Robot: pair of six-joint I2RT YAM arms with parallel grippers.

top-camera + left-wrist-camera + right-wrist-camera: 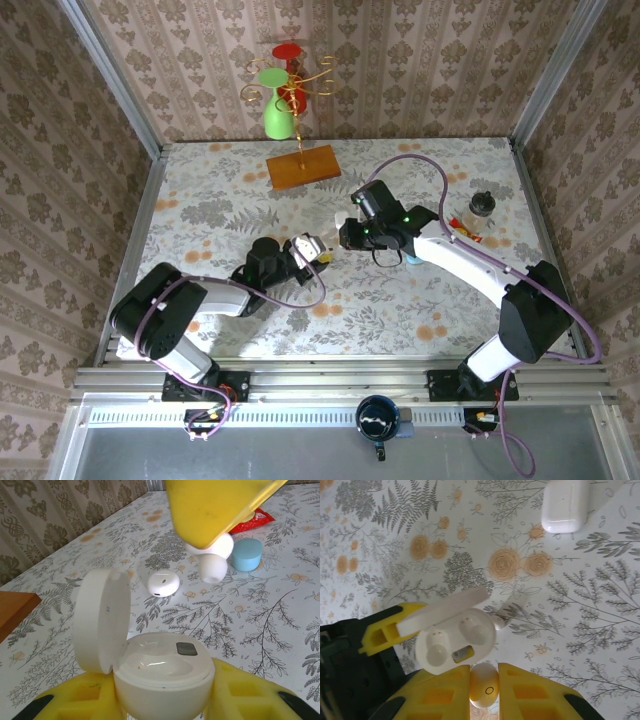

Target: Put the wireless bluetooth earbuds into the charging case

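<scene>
**Earbud hangs over the open case, ready to go in**

The step in hand looks like the drop-in: one bud is up in the air and not yet in its hole.

The right gripper (484, 672) is pinched almost all the way shut on a small white earbud (484, 686). The bud sits between the two yellow fingers, just above and beside the charging case (160, 675).

The left gripper (300, 250) is partly closed and hugs the case from both sides, holding it off the table. The mouth of the case faces up. Its lid (100, 620) stands open, almost straight up, on one side. I cannot tell if a bud is already inside one of the holes.

From the left wrist view, the bud's long way seems to run up and down, with its round tip pointing down at the case.

Next, I think the right arm must line the bud up over a hole, go down slowly, and then let go. The bud is tiny and shiny, so it could slip or tip.

Another white case (163, 583) and a blue case (246, 554) lie shut on the table (420, 300), well apart from the grippers.
</scene>
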